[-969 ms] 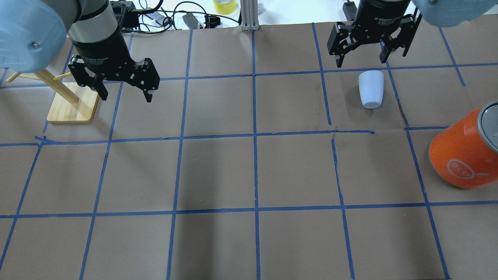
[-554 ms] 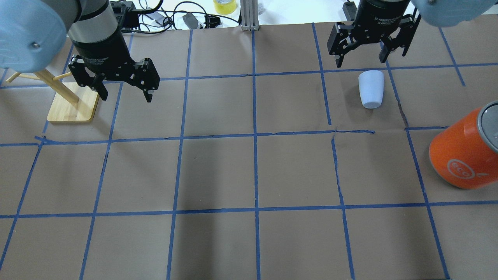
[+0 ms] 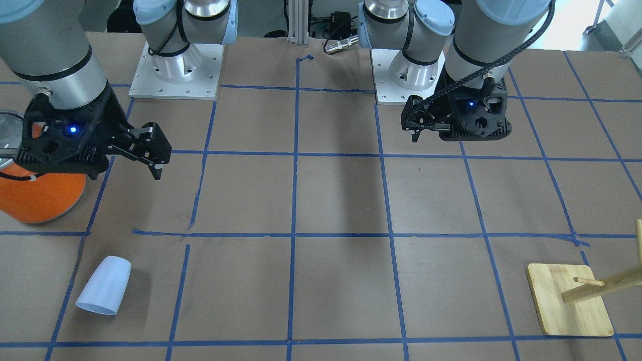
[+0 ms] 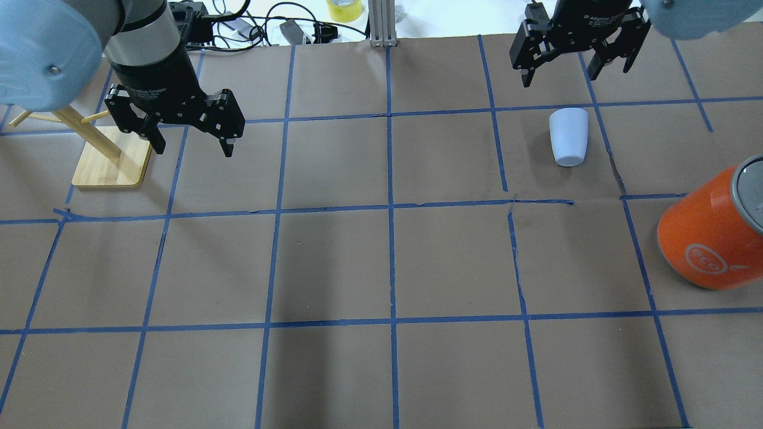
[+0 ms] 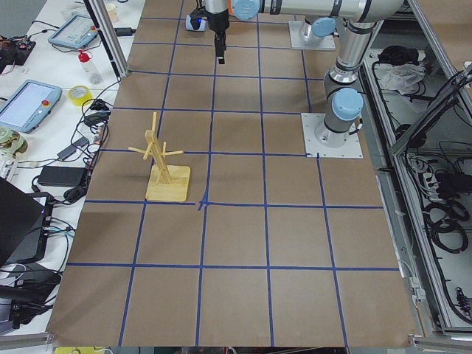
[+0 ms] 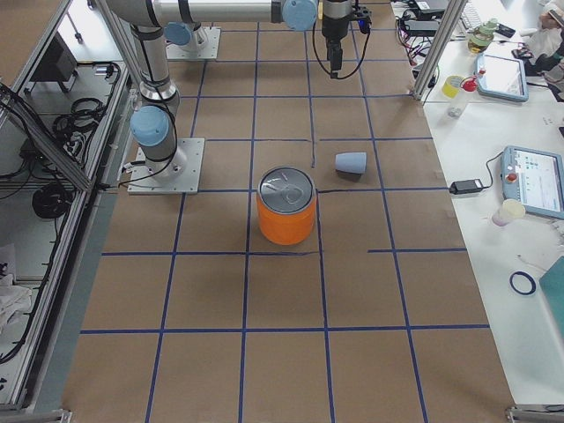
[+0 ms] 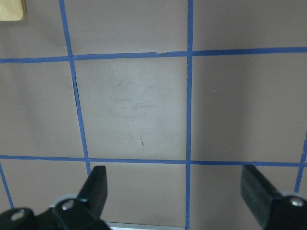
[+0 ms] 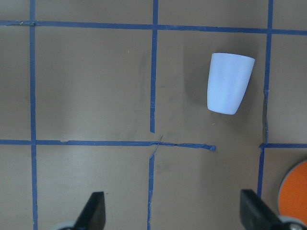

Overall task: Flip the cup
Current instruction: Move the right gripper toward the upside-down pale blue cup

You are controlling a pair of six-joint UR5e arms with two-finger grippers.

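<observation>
Cup lies on its side on the brown paper table, on the robot's right half, in a taped square. Its wide rim points away from the robot and its narrow base toward it. We see nothing touching it.

Right gripper hangs in the air apart from the cup, jaws spread wide and holding nothing. In its wrist view we note the cup up and to the right of the fingertips, not between them.

Orange can stands near the cup, closer to the robot and further right, not touching.

Left gripper is well apart on the other half, jaws likewise released and empty, high up and away from a wooden stand
</observation>
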